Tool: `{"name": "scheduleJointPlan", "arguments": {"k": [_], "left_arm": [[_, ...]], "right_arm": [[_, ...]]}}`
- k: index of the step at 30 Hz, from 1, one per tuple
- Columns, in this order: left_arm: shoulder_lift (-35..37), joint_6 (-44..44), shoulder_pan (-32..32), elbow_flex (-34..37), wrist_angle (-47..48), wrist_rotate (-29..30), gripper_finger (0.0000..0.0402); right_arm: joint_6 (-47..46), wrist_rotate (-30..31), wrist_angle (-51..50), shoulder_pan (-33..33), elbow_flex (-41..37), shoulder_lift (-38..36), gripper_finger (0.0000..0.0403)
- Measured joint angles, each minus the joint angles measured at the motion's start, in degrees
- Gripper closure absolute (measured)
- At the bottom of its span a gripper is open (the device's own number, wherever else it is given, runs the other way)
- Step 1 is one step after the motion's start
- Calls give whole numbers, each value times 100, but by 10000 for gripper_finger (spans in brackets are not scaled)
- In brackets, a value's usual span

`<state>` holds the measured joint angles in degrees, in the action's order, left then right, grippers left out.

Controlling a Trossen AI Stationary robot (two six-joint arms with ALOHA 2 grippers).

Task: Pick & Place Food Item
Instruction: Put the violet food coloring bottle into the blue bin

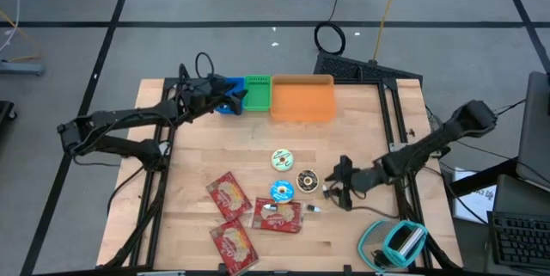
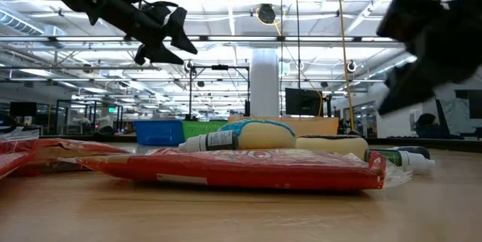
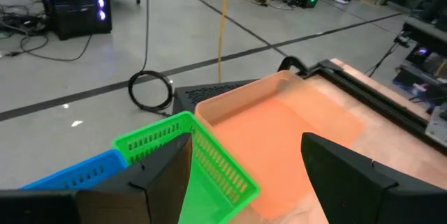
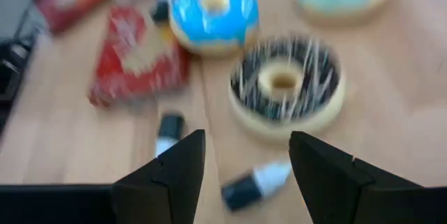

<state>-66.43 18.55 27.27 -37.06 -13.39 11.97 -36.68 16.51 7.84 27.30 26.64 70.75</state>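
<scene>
the right claw (image 1: 337,186) hangs spread just right of the black donut (image 1: 308,180) on the desk (image 1: 351,237), lined up as if to grab it. the left claw (image 1: 230,97) is spread and empty above the far bins, by the green bin (image 1: 258,92).

Three doughnuts lie on the counter (image 1: 361,224): a pale green one (image 1: 283,159), a blue one (image 1: 281,192) and a dark one (image 1: 308,180). Three red packets sit left of and nearer than them: the first (image 1: 229,195), the second (image 1: 278,216) and the third (image 1: 234,244), with three small tubes, two (image 1: 311,211) by the dark doughnut and one (image 1: 271,209) on the second packet. Three bins stand along the far edge, blue (image 1: 227,104), green (image 1: 257,93) and orange (image 1: 302,98), and two arms reach in, each with one pincer, left (image 1: 230,97) and right (image 1: 334,187).
</scene>
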Motion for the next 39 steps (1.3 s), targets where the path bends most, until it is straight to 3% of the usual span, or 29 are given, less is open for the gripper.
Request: {"name": "scheduleJointPlan", "arguments": {"k": [4, 11, 23, 39], "left_arm": [[2, 153, -72, 0, -53, -1, 130], [2, 297, -256, 0, -20, 1, 130], [2, 251, -357, 0, -15, 6, 130], [2, 211, -363, 0, -15, 4, 130]], "right_arm": [[-594, 11, 3, 280, 167, 781, 206], [-665, 26, 58, 254, 537, 1697, 206], [182, -134, -255, 229, 544, 1651, 210], [460, -156, -381, 189, 526, 1573, 340]]}}
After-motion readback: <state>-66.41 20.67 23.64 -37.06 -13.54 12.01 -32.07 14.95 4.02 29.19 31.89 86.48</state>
